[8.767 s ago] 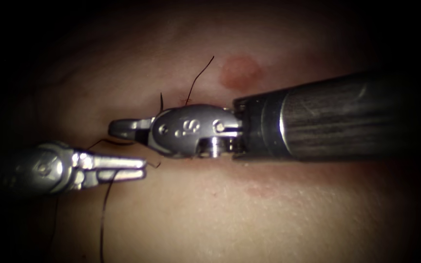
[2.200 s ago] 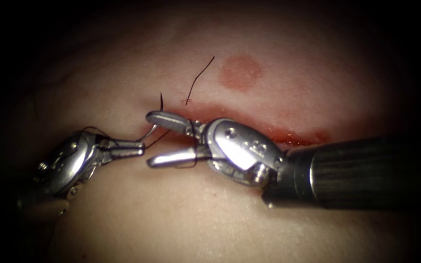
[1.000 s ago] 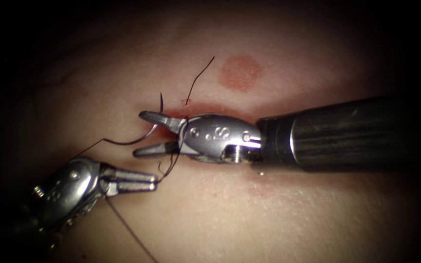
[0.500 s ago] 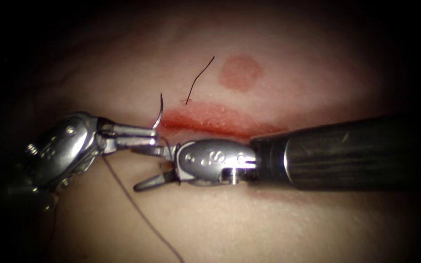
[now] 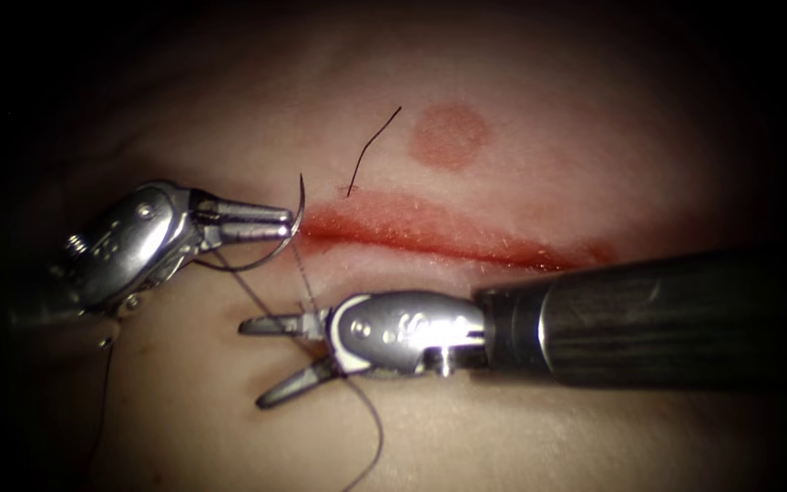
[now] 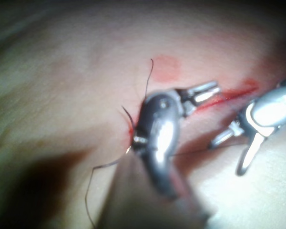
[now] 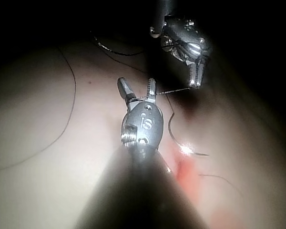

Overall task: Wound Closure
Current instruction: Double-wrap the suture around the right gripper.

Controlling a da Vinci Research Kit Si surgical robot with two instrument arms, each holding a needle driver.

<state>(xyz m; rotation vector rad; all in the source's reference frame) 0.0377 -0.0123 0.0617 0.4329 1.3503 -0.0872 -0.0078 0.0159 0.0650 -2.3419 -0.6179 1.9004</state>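
Observation:
The tissue point(image 5: 521, 164) bears a red cut point(image 5: 430, 239) running left to right. At the cut's left end my left tool point(image 5: 282, 220) is shut on the thread, with the curved needle point(image 5: 300, 205) apart from its jaws. The needle's arc lies above the tissue surface, not in it. Dark thread point(image 5: 371, 415) trails from the needle's lower end, down and right across my right tool point(image 5: 252, 362). That tool sits below the cut with its jaws wide open and grips nothing. In the right wrist view the right tool point(image 7: 138, 89) stands open, with the left tool point(image 7: 195, 82) beyond it.
A short cut end of thread point(image 5: 373, 146) sticks up from a stitch just above the cut's left end. A round red mark point(image 5: 448, 137) lies on the tissue above the cut. Red fluid lines the cut point(image 6: 229, 93). The right tool's dark shaft point(image 5: 649, 319) crosses the lower right.
The left tool rose from the lower left to the cut's left end and now holds the thread. The right tool, first shut, then open, dropped away below the cut.

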